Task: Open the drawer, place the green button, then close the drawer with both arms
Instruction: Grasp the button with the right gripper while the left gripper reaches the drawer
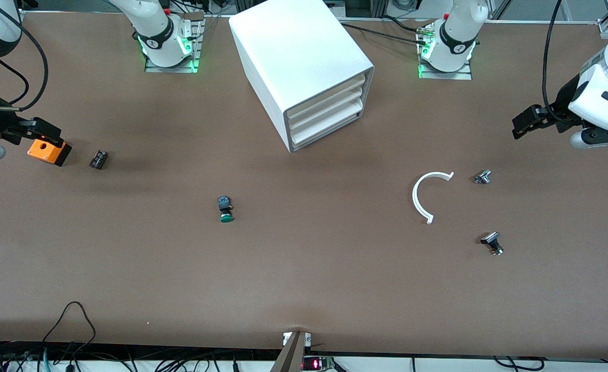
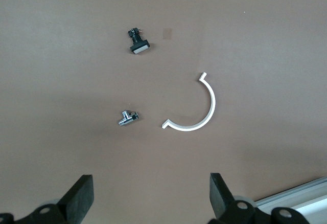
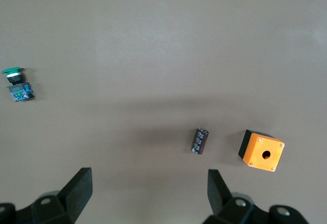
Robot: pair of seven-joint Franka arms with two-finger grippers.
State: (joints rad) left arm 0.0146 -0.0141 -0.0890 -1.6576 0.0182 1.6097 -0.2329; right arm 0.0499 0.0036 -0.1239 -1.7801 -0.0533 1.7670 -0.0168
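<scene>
The white cabinet (image 1: 304,67) stands between the arm bases, and all three drawers are shut. The drawer (image 1: 327,133) is the bottommost front. The button (image 1: 225,209) lies on its side on the table, nearer to the front camera than the cabinet; its green cap and blue-black body also show in the right wrist view (image 3: 16,85). My right gripper (image 1: 45,133) is open and empty over the orange box at the right arm's end of the table; it also shows in its own wrist view (image 3: 148,196). My left gripper (image 1: 523,123) is open and empty over the left arm's end and shows in its own wrist view (image 2: 152,198).
An orange box with a hole (image 1: 49,151) (image 3: 261,150) and a small dark cylinder (image 1: 98,159) (image 3: 200,141) lie at the right arm's end. A white curved strip (image 1: 415,196) (image 2: 213,104) and two small silver-black parts (image 1: 482,177) (image 1: 493,243) lie toward the left arm's end.
</scene>
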